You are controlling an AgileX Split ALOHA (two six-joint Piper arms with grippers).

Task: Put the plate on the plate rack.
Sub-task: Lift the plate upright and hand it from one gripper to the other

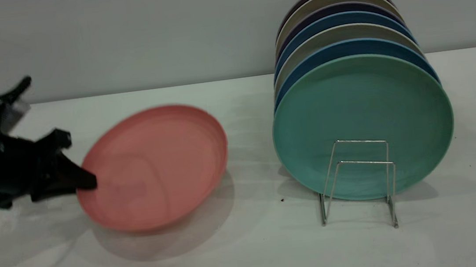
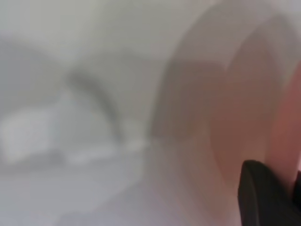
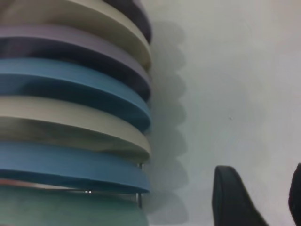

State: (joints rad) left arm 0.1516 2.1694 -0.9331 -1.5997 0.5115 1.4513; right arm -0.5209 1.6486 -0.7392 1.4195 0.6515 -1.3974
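The left gripper (image 1: 85,178) is pinching the pink plate's (image 1: 157,168) left rim between closed fingers, tilting it above the counter (image 1: 251,256), left of the rack (image 1: 358,182).

A row of plates standing on edge is seen from above: a dark purple plate (image 3: 141,19), a beige plate (image 3: 94,19), a purple plate (image 3: 70,42), a blue plate (image 3: 70,80), a second beige plate (image 3: 70,117), a second blue plate (image 3: 70,165) and a teal-green plate (image 3: 70,207). Thin wires of the plate rack (image 3: 139,197) are glimpsed between the last two. Scalloped shadows are cast on the white table (image 3: 235,70). The right gripper (image 3: 261,200) is held beside the row, its dark fingers (image 3: 230,197) spread apart.
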